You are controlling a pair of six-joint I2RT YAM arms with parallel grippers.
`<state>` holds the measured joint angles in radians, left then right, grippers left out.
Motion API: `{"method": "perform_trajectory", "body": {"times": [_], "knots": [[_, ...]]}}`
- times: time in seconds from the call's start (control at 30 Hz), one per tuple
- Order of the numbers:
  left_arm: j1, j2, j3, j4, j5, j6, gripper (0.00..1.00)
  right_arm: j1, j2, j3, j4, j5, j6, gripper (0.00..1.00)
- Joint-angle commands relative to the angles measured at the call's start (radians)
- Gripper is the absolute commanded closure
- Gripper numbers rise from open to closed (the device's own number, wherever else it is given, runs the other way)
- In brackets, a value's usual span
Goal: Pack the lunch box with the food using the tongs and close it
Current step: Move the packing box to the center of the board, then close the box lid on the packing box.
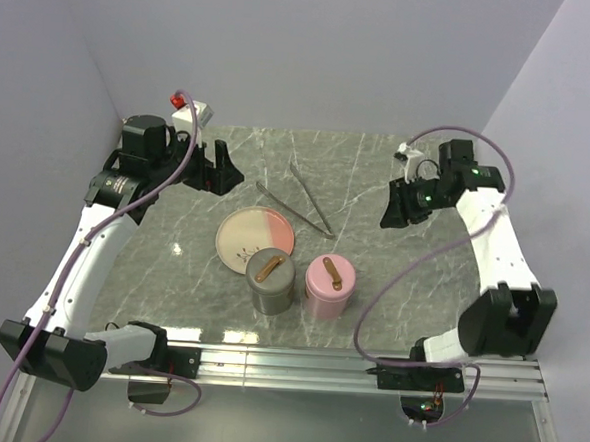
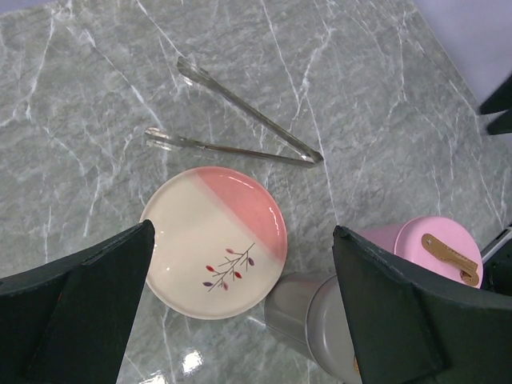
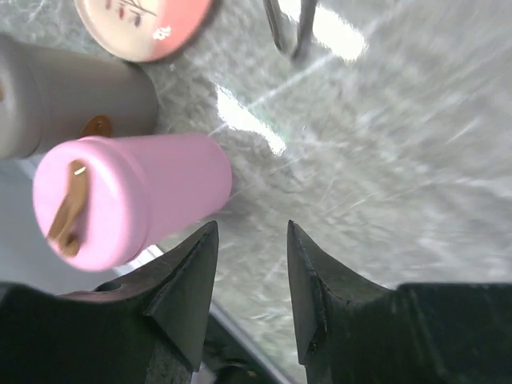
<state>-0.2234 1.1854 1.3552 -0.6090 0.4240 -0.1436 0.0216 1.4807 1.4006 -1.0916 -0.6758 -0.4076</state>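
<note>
The silver tongs [image 1: 311,197] lie in a narrow V on the marble table, behind the plate; the left wrist view shows the tongs [image 2: 240,102] whole. Two lidded round lunch box tubs stand side by side near the front: a grey tub [image 1: 269,285] and a pink tub [image 1: 328,286], each with a brown strap on its lid. No food shows in any view. My left gripper [image 1: 223,172] hangs open at the back left, above the plate [image 2: 212,240]. At the back right my right gripper [image 1: 391,209] is open, with nothing between its fingers [image 3: 192,280].
The cream-and-pink plate [image 1: 254,239] lies bare in front of the tongs, touching the grey tub. A small white box with a red top [image 1: 187,109] sits on my left arm, at the gripper. Walls close the table at the left, back and right. A metal rail [image 1: 366,364] runs along the near edge.
</note>
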Motion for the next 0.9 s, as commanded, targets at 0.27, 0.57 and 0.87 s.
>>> {"method": "perform_trajectory", "body": {"times": [0.27,0.57,0.87], "knots": [[0.015,-0.026,-0.015,0.032,0.019,-0.013,0.01,0.353,-0.359,-0.107,0.012,0.289,0.032,0.47],[0.025,-0.020,-0.024,0.043,0.035,-0.024,0.01,0.463,-0.387,-0.167,0.055,0.334,0.038,0.41],[0.035,-0.003,-0.021,0.043,0.045,-0.031,0.01,0.632,-0.396,-0.184,0.101,0.393,0.039,0.38]]}}
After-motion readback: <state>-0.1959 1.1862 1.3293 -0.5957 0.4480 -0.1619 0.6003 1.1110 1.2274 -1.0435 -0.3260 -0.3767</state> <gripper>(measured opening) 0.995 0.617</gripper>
